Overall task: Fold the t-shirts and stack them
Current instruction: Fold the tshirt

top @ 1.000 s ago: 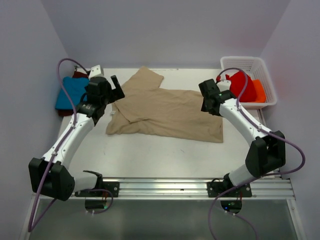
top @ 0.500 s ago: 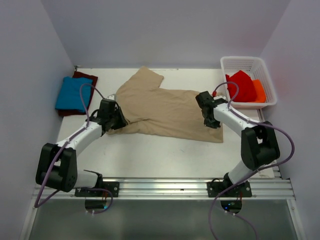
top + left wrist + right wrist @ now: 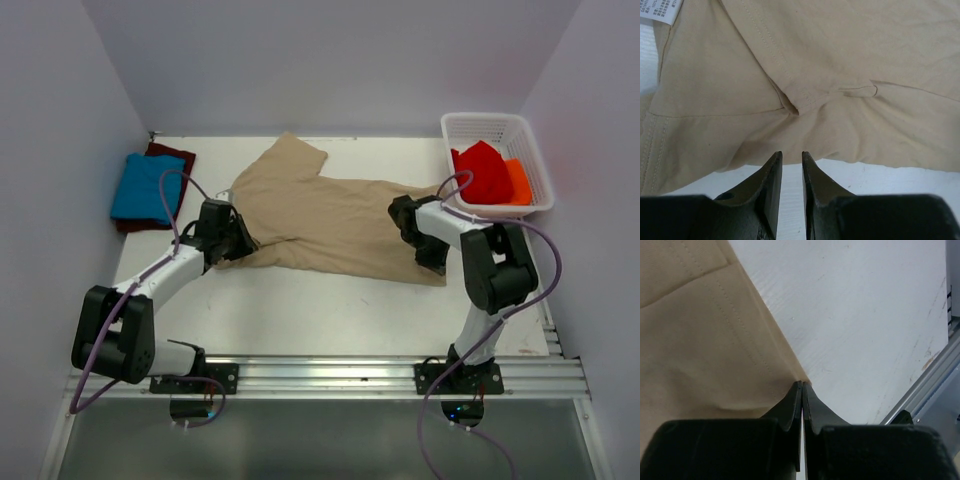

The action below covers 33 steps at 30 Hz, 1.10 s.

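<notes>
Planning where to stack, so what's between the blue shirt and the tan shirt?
Top external view: only bare white table between the blue t-shirt and the tan t-shirt, with the left arm's purple cable looping above that gap.

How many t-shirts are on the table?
3: tan shirt spread mid-table; blue shirt far left, on the maroon shirt. The basket holds red cloth and orange cloth, maybe others.

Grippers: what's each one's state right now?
Left gripper: nearly shut over the tan t-shirt, grip cannot be told.
Right gripper: shut on a corner of the tan t-shirt.
</notes>
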Each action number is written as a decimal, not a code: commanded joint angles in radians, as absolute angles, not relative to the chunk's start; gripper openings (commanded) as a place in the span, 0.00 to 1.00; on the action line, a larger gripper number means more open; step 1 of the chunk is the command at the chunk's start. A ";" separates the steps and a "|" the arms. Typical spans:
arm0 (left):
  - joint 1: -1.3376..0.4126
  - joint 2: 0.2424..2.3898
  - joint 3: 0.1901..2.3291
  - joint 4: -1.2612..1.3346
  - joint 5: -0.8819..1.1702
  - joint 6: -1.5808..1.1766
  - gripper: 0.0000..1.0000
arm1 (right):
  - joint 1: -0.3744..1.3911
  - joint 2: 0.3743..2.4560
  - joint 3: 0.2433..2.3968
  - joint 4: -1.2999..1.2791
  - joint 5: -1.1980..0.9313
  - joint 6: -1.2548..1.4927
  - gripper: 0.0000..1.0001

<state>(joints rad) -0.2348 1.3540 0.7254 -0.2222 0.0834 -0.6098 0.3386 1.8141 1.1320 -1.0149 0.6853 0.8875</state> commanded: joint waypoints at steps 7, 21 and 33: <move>-0.226 1.338 0.733 -0.201 0.064 -0.586 0.25 | 0.334 1.822 1.207 -1.080 0.793 0.997 0.00; -0.227 1.419 0.701 0.051 0.123 -0.672 0.67 | 0.519 1.420 1.092 -0.726 0.301 0.552 0.00; -0.221 1.604 0.715 0.256 0.201 -0.831 0.55 | 0.637 1.339 0.825 -0.615 0.290 0.621 0.00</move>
